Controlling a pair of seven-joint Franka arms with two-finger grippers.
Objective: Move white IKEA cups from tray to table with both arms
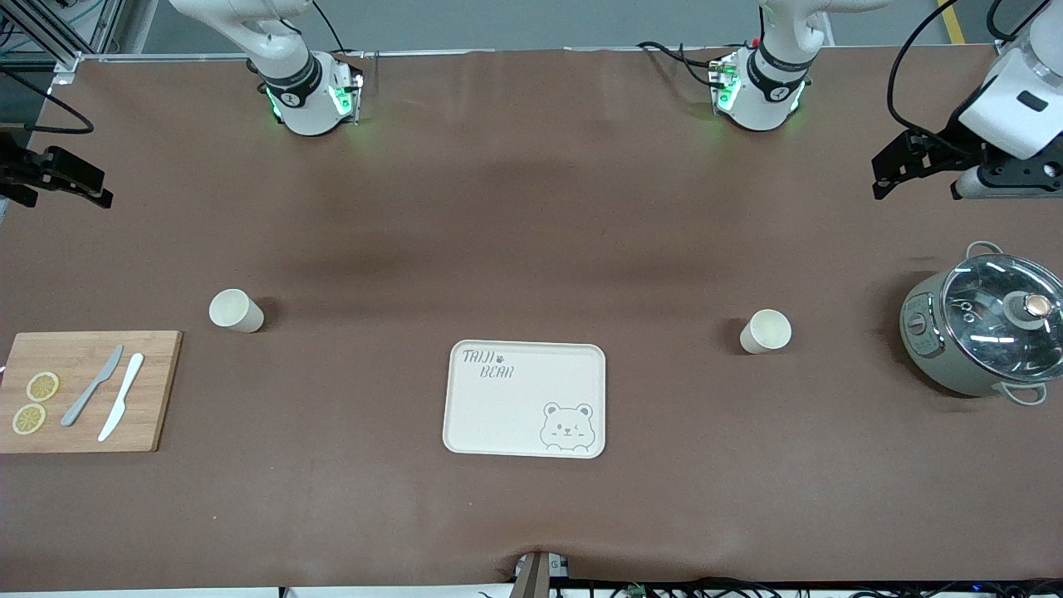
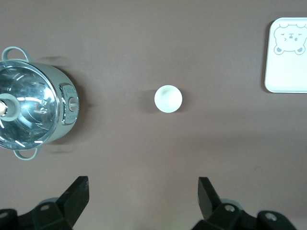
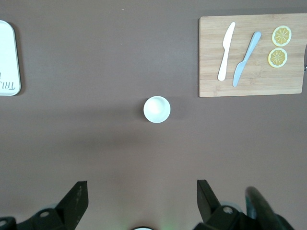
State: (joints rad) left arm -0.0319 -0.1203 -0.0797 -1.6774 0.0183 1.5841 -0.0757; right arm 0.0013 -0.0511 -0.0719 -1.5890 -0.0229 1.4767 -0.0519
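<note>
Two white cups stand upright on the brown table. One cup [image 1: 237, 311] [image 3: 157, 109] is toward the right arm's end, the other cup [image 1: 765, 331] [image 2: 168, 98] toward the left arm's end. My right gripper [image 1: 95, 187] [image 3: 142, 194] hangs open and empty over the table's edge at its own end, well apart from its cup. High over the table beside the pot, my left gripper [image 1: 880, 176] [image 2: 143, 191] is also open and holds nothing.
A bear-printed tray [image 1: 515, 415] [image 2: 288, 72] lies between the cups, nearer the front camera. A grey-green pot with a glass lid [image 1: 984, 332] [image 2: 33, 112] stands at the left arm's end. A wooden board [image 1: 158, 390] [image 3: 249, 88] carries two knives and lemon slices.
</note>
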